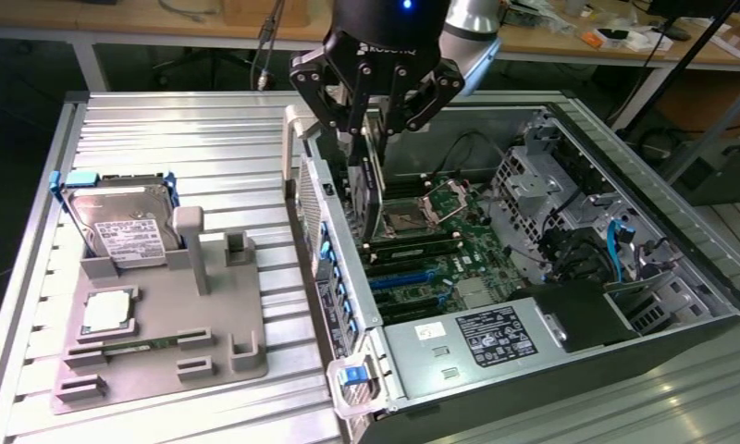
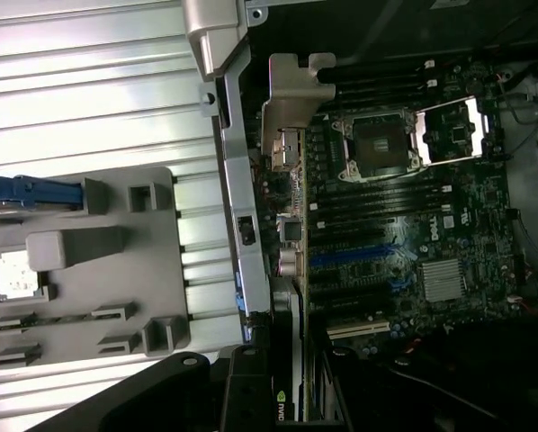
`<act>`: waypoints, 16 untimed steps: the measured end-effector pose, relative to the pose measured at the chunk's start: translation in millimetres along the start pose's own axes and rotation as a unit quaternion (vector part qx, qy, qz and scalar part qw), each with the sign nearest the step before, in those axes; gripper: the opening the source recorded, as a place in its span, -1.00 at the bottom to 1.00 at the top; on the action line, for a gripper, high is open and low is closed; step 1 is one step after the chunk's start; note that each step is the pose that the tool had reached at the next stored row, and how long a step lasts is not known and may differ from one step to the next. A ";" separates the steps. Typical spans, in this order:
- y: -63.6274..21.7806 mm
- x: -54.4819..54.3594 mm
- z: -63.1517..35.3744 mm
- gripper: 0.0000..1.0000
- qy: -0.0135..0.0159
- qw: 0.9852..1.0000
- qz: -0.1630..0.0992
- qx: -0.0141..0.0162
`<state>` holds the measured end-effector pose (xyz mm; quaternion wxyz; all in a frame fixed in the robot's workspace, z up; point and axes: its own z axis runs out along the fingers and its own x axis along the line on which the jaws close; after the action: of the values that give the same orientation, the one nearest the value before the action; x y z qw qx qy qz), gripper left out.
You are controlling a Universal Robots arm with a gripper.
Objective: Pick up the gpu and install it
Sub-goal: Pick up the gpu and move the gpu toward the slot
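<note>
The gpu (image 1: 367,180) hangs edge-down inside the open computer case (image 1: 666,240), close to the case's rear wall and above the motherboard (image 1: 438,245). It is a slim dark card. In the wrist view its black face (image 2: 283,407) carries a green logo, and a silver bracket (image 2: 291,108) runs beside the rear wall. My gripper (image 1: 370,129) is shut on the card's upper edge, with a finger on each side. In the wrist view the gripper (image 2: 287,382) is below and left of the blue expansion slot (image 2: 350,256).
A grey fixture tray (image 1: 222,356) lies on the slatted metal table at the exterior view's left. It holds a silver hard drive (image 1: 123,227), a processor (image 1: 108,310) and a narrow memory stick (image 1: 136,345). A power supply (image 1: 494,333) fills the case's near corner.
</note>
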<state>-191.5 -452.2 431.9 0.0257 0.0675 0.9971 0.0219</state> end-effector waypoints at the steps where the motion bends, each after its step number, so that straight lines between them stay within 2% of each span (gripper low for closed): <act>1: 0.1 -0.8 0.0 -0.47 0.000 1.000 0.000 0.000; 16: 1.2 -8.8 0.5 -0.47 0.000 1.000 0.000 0.000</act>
<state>-182.6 -452.2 431.9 0.0257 0.0675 0.9971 0.0219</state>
